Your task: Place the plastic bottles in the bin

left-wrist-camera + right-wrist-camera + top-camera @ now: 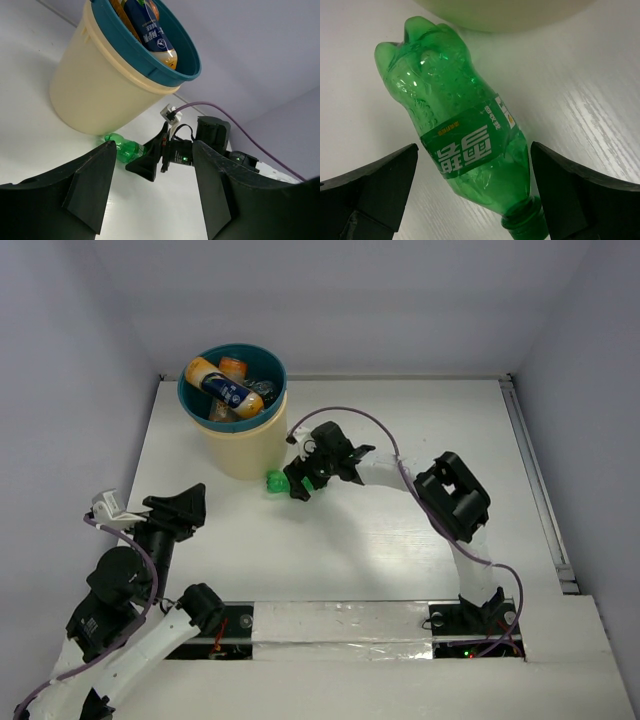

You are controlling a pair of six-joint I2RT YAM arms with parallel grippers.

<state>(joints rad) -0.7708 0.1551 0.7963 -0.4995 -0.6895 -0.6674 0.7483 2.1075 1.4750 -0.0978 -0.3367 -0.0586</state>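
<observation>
One green bottle (274, 481) is left on the bench (400, 420), lying on its side just beside the foot of the bin (240, 445). Several orange and clear bottles (228, 390) already lie inside the bin's teal rim. From above, my right claw (298, 486) is down at the green bottle, on the side away from the bin. My left claw (185, 512) hangs well apart from the bin, on its near side, spread and empty.

Through the left wrist camera, between my own parted fingers, the bin towers over the green bottle. I judge the lift must go high enough to pass the rim before I carry across.

Through the right wrist camera, my fingers (372, 187) stand wide apart, one on each side of the bottle's labelled lower body and neck, gripping nothing. The bottle's lumpy base points at the bin's cream wall and its cap points at me. It lies a little askew between the fingers. I should ease slightly forward so the pads meet the label band rather than the tapering neck, then close gently, since thin plastic will likely buckle and squirt out.
</observation>
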